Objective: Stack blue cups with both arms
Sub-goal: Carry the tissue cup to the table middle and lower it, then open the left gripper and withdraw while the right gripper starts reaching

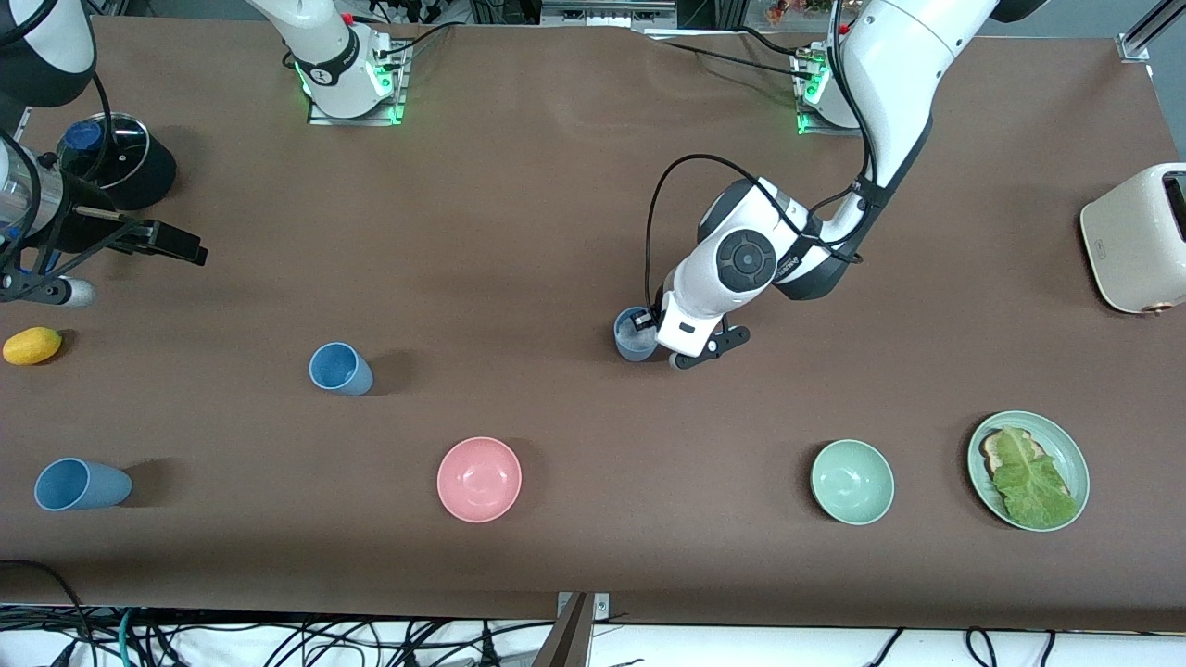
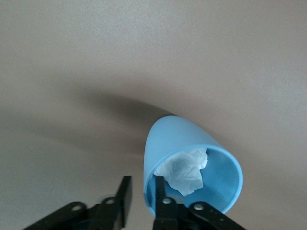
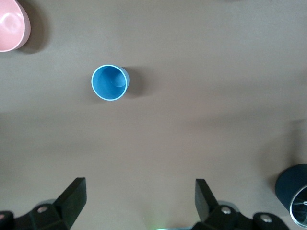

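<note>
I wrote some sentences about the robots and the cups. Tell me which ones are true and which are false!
1. The left gripper is at the rim of a blue cup. True: one finger is inside the rim and one outside.
2. That cup is empty. False: there is crumpled white paper inside it.
3. The right gripper is open. True: its fingers stand wide apart, holding nothing.
4. The pink bowl sits on top of the green bowl. False: they stand apart on the table.
5. The plate has a yellow fruit on it. False: it holds toast and a lettuce leaf; the yellow fruit lies on the table at the right arm's end.
</note>
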